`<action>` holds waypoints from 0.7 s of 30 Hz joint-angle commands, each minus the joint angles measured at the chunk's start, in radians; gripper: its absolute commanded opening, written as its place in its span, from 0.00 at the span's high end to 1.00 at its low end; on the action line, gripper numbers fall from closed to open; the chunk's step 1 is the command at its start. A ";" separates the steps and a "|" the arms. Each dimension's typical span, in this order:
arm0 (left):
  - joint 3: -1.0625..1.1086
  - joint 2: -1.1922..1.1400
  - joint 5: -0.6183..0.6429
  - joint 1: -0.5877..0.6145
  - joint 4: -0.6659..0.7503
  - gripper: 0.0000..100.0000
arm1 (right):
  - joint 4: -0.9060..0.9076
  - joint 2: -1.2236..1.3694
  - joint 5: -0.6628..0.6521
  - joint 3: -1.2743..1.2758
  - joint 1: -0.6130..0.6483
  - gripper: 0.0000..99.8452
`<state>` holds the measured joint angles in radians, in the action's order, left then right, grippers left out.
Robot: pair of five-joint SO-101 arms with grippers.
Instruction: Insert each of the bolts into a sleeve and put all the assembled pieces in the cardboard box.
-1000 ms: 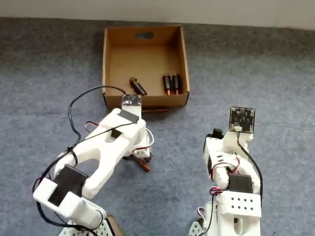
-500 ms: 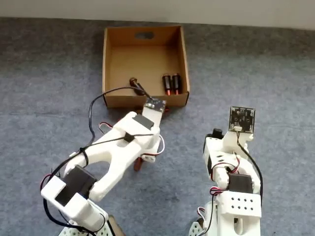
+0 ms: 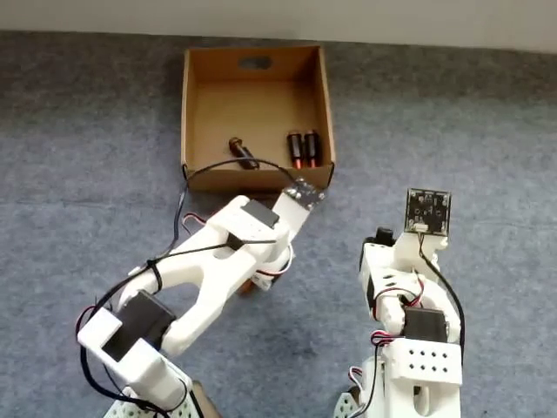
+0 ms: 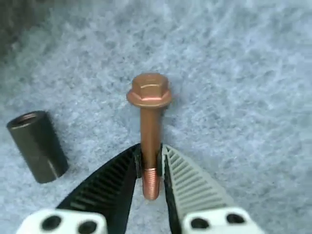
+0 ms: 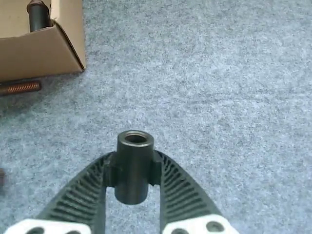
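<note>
At the wrists, the left pincer (image 4: pixel 151 150) grips a bolt (image 4: pixel 149 122) — the right pincer (image 5: pixel 132 157), a sleeve (image 5: pixel 134 168).

Grey desk (image 3: pixel 78 122) with a fuzzy, carpet-like surface, mottled lighter and darker, pale strip (image 3: pixel 435 16) running along the far edge from corner to corner

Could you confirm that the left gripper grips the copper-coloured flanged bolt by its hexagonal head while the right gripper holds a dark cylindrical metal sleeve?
Not quite: the left gripper clamps the copper-coloured flanged bolt near its threaded end, with the hexagonal head free, as the left wrist view shows. The right gripper does hold a dark cylindrical metal sleeve.
</note>
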<state>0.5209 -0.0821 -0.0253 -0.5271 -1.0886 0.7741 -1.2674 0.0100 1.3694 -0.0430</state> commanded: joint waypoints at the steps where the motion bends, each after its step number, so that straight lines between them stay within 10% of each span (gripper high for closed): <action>1: -0.085 0.013 -0.008 -0.024 0.005 0.88 | -0.019 -0.012 0.003 -0.004 -0.004 0.99; 21: -0.079 0.001 -0.011 -0.005 0.157 0.84 | -0.019 -0.012 0.005 -0.004 -0.002 0.99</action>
<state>0.4626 -0.0867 -0.0315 -0.5363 -0.9413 0.7741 -1.2674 0.0100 1.3694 -0.0430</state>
